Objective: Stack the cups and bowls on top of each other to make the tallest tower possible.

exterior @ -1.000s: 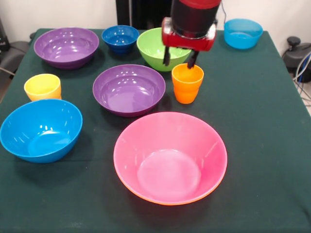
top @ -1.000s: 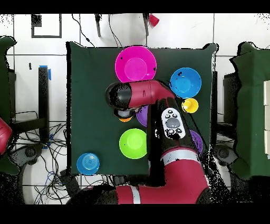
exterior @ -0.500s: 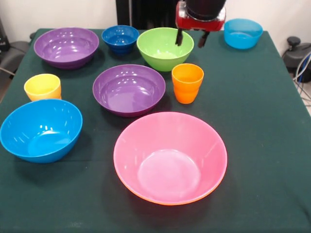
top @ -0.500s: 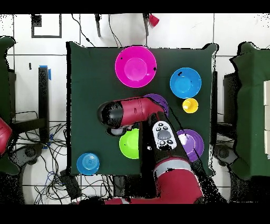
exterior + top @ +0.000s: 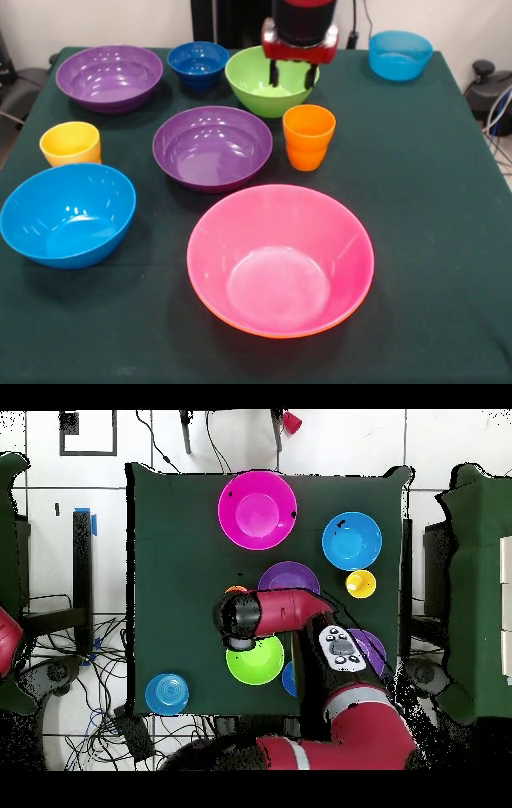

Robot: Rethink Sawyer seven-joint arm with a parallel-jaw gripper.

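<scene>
The gripper [image 5: 291, 78] hangs over the green bowl [image 5: 264, 86], its two dark fingers apart and holding nothing, their tips just above the bowl's rim on the side facing the orange cup [image 5: 309, 136]. That suggests it is lining up on the bowl's edge, since a thin rim is the one part of a wide bowl that narrow fingers can pinch. No tower is built yet: the bowls and cups all stand upright and apart on the green table [image 5: 432, 200]. The orange cup stands just beside the nearer purple bowl [image 5: 212, 146] and close to the green bowl, so room is tight on that side. The small dark blue bowl [image 5: 198, 62] crowds the green bowl's other side, with the second purple bowl [image 5: 109, 77] beyond. The yellow cup [image 5: 70, 143] sits just behind the large blue bowl [image 5: 66, 213]. The light blue bowl [image 5: 400, 54] sits alone near a far corner, and the table on that side is bare, leaving free space to lift and carry.
</scene>
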